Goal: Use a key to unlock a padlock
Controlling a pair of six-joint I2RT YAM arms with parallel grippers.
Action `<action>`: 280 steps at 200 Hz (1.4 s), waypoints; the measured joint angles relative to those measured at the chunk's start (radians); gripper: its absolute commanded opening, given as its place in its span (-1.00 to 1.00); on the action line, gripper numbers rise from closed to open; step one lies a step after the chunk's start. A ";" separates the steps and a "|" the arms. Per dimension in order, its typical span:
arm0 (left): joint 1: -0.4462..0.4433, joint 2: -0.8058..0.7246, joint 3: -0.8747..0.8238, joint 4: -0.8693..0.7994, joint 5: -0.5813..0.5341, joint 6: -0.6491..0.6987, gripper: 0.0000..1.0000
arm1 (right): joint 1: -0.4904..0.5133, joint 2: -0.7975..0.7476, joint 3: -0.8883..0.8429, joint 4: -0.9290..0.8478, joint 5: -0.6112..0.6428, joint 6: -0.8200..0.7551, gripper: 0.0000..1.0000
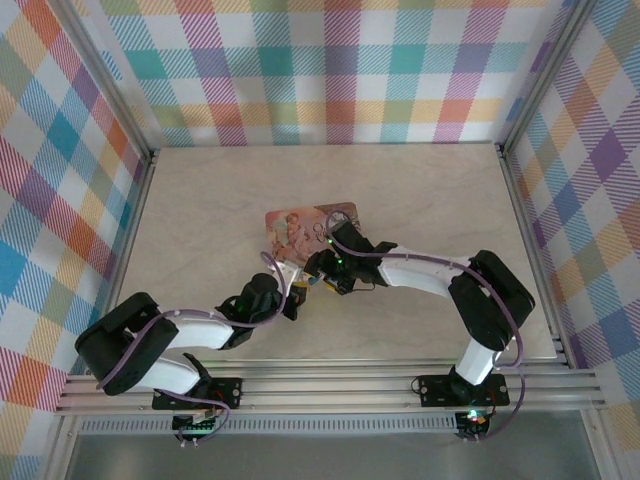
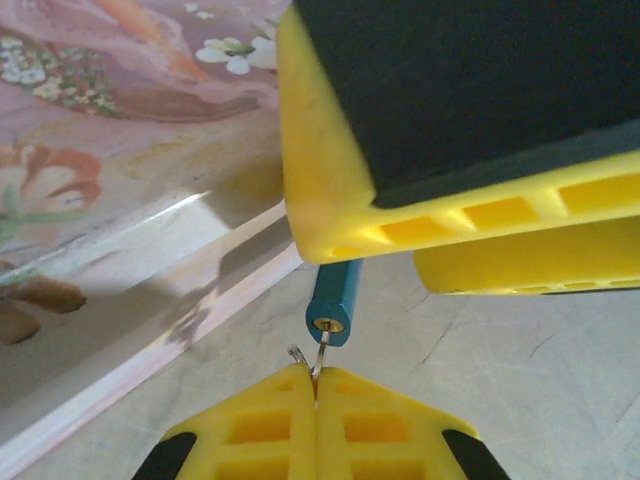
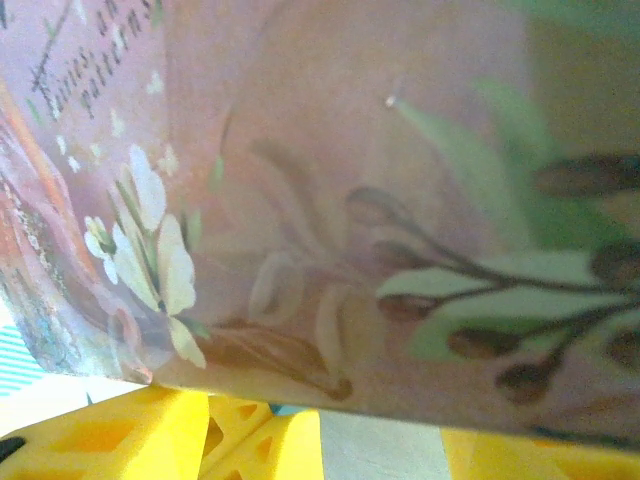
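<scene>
- The left gripper (image 2: pixel 317 378) has its yellow fingers pressed flat together, pinching a thin silvery sliver that looks like the key (image 2: pixel 319 352); a small curl of metal sticks out beside the seam, and the rest of the piece is buried between the fingers
- The key runs up to the brass-ringed end face of the padlock (image 2: pixel 334 298); how far in it sits is too small to judge
- Of the padlock, the left wrist view gives the blue body and that end face, hanging just above the table (image 2: pixel 520 380) next to the side of the pink tin (image 2: pixel 120 150); its upper part and the shackle are covered by a yellow finger of the right gripper (image 3: pixel 380 452)
- In the right wrist view the right gripper's fingers stand spread, with bare table between them; whether either finger touches the padlock cannot be told
- That view is close and blurred, with the tin's flowered lid across most of it; a blue speck at the lid's lower edge is too small to identify
- From above, the two grippers meet at the tin's near edge and a bit of the blue padlock shows between them
</scene>
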 measured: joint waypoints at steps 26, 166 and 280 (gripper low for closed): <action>0.031 0.012 0.000 0.021 0.073 -0.049 -1.00 | 0.001 -0.002 -0.018 0.043 0.012 0.003 0.21; 0.094 0.122 0.000 0.163 0.231 -0.332 -1.00 | 0.026 0.008 -0.079 0.223 0.077 0.066 0.15; 0.106 0.109 -0.002 0.169 0.252 -0.383 -1.00 | 0.051 -0.027 -0.163 0.329 0.130 0.103 0.10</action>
